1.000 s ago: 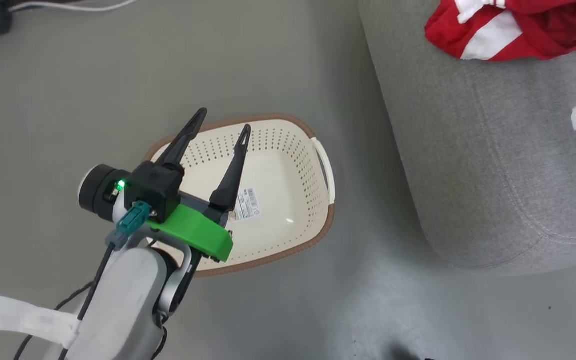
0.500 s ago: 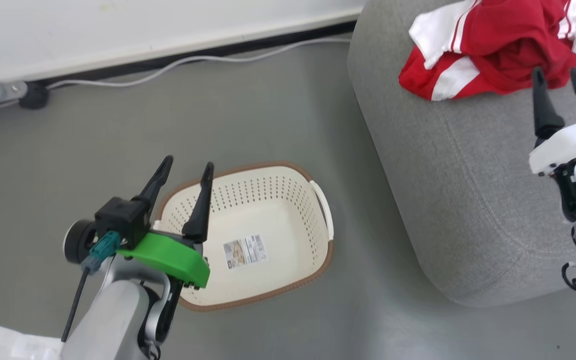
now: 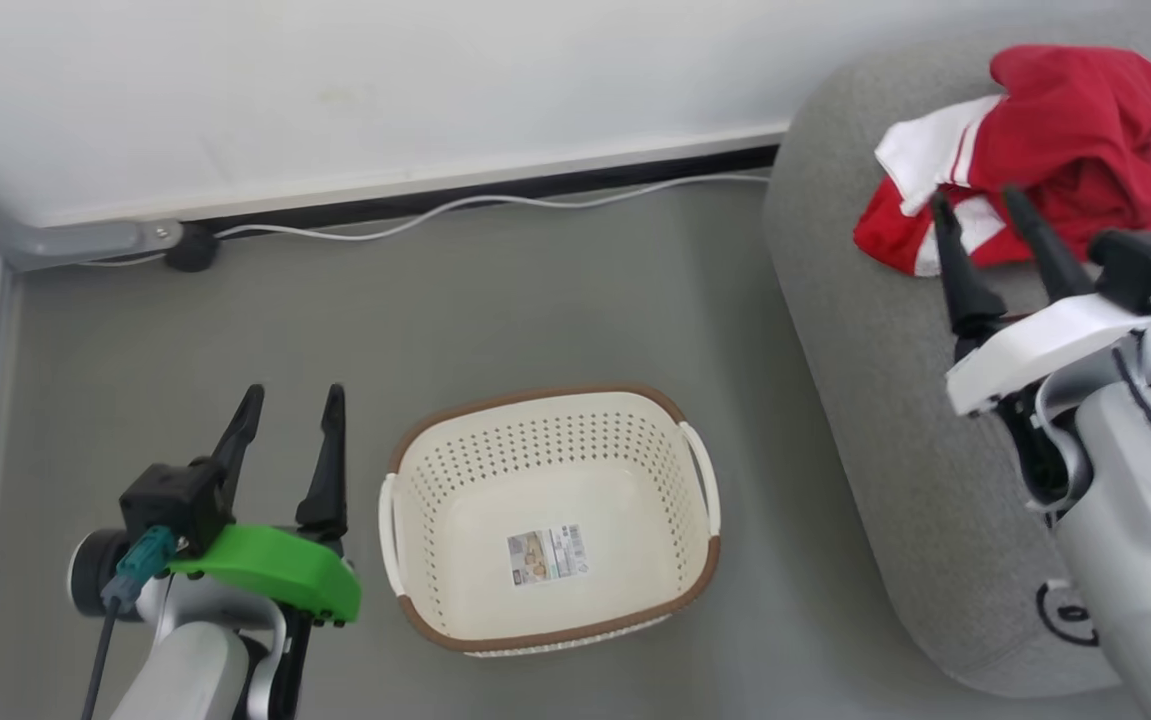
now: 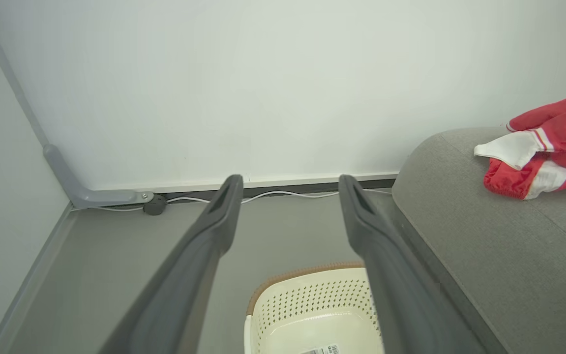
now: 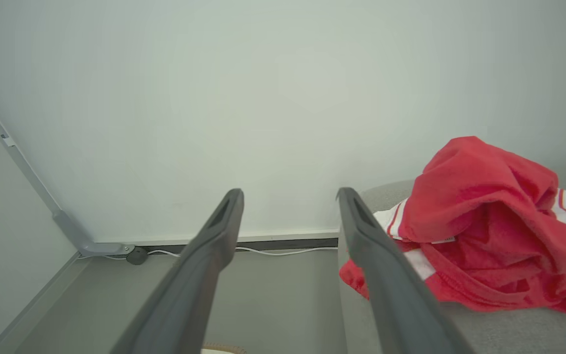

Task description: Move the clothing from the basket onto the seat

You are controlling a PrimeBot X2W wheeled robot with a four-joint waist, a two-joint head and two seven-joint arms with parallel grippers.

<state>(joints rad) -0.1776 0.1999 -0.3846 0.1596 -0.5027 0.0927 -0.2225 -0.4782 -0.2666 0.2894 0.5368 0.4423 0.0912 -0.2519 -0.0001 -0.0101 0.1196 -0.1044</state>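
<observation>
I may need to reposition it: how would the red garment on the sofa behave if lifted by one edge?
Probably floppy: the red garment lies crumpled in soft folds, so it would likely drape. It looks light, thin fabric heaped on the grey sofa. Pushed, it would likely bunch rather than slide.

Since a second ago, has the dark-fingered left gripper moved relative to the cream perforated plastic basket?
Yes. The left gripper has shifted left, from over the basket to beside its rim.

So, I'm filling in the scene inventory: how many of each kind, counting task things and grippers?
Garments: 1, the clothing
Baskets: 1, the basket, empty
Sofas: 1, the seat
Grippers: 2, left gripper and right gripper, both open
Total: 5
</observation>
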